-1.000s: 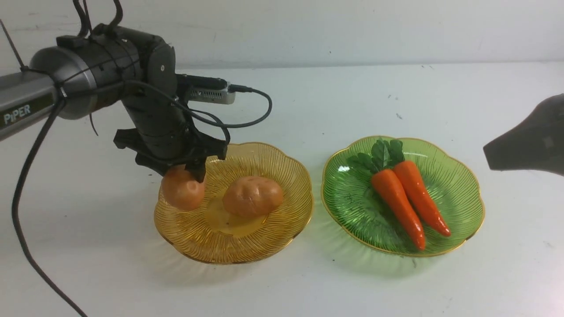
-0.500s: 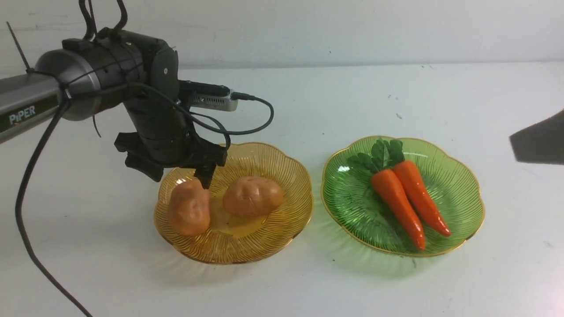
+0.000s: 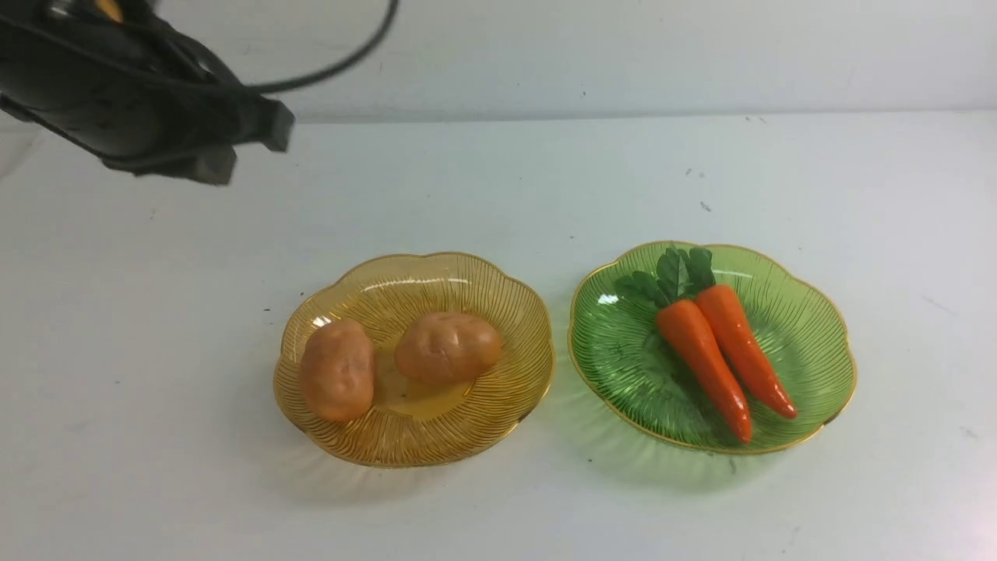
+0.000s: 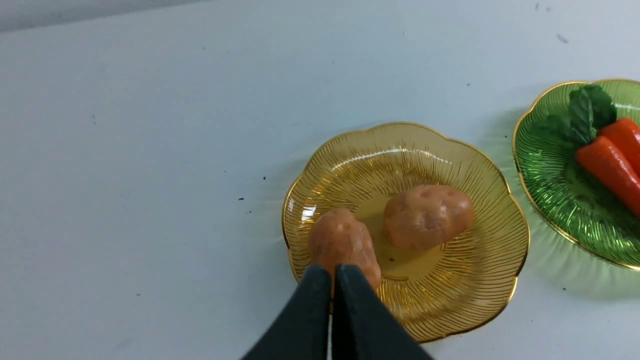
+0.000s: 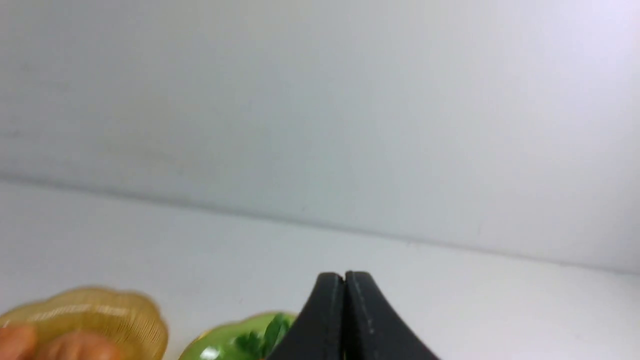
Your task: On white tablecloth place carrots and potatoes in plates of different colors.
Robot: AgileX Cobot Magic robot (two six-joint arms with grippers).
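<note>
Left jaws: we found the left gripper (image 4: 332, 272) pressed together on nothing, raised at the far left.
Right jaws: the right gripper (image 5: 344, 277) was likewise closed and empty, absent from the front view.
Potatoes: both lay in the amber plate (image 3: 467, 280), the left potato (image 3: 337, 379) on the sloping wall near the left rim, the right potato (image 3: 447, 347) near the centre.
Carrots: both carrots (image 3: 705, 362) lay side by side in the green plate (image 3: 802, 327) on the white tablecloth (image 3: 498, 179).
Risk: we judged that the left potato could roll against its neighbour or over the rim if the light plate were nudged.
Change: a second earlier the left gripper held that potato over the rim; it then released, withdrew and closed. The right arm left the right edge.
</note>
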